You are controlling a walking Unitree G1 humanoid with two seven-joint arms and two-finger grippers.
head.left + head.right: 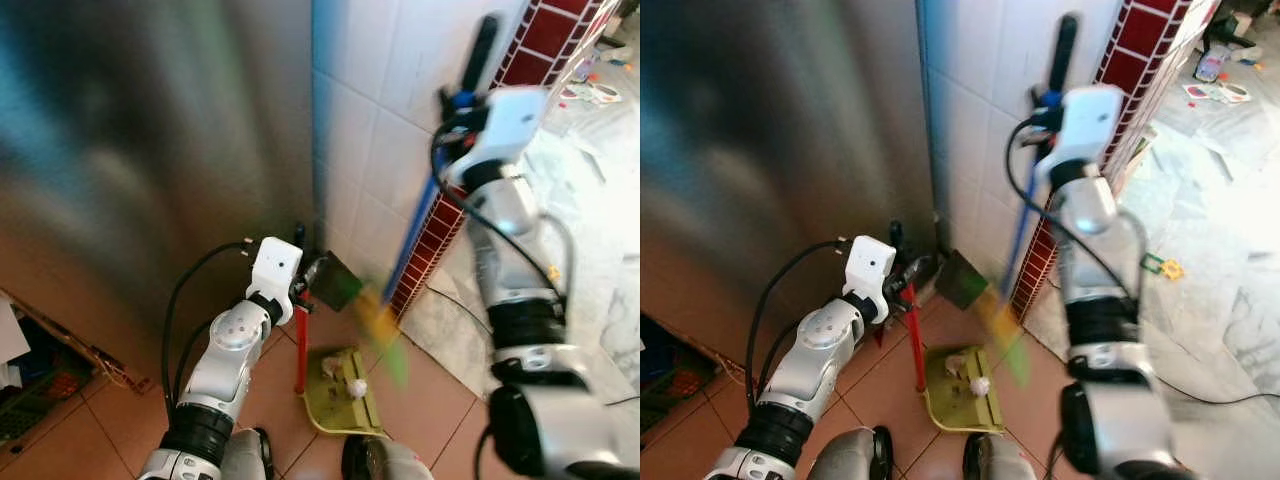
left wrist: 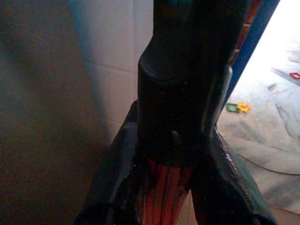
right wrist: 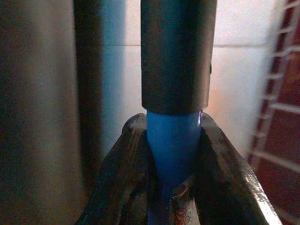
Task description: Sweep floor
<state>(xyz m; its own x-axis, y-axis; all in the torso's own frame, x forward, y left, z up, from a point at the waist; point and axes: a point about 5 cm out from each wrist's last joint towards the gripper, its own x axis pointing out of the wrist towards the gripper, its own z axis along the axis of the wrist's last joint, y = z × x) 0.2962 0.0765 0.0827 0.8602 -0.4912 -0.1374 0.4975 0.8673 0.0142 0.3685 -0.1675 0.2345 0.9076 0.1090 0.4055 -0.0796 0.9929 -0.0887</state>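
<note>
A long blue-handled broom with a black grip (image 1: 420, 215) is held upright by the right gripper (image 3: 174, 154), whose 2 black fingers (image 3: 124, 178) are clamped on the blue shaft just below the black grip, as seen in the right wrist view. The broom's yellow-green head (image 1: 385, 335), blurred, is seen low near the floor, just beside the yellow-green plastic dustpan (image 1: 345, 395). The dustpan is set flat on the terracotta floor tiles (image 1: 280, 400), with a small white ball of debris (image 1: 356, 388) and some pale scraps lying inside it. A red upright handle (image 1: 301, 350) rises from the dustpan's left side and is gripped near its top by the left gripper (image 2: 173, 173), whose 2 fingers are closed around the red shaft beneath a black handle end. A brushed stainless-steel appliance front (image 1: 150, 150) is seen at the left, beside a white-tiled wall (image 1: 370, 110) edged by a strip of dark red tiles (image 1: 540, 40). Grey marble-patterned flooring (image 1: 590, 250) is seen to the right, with small coloured toys (image 1: 1165, 266) scattered on it. A black cable (image 1: 450, 300) is trailed across the floor by the wall's base.
</note>
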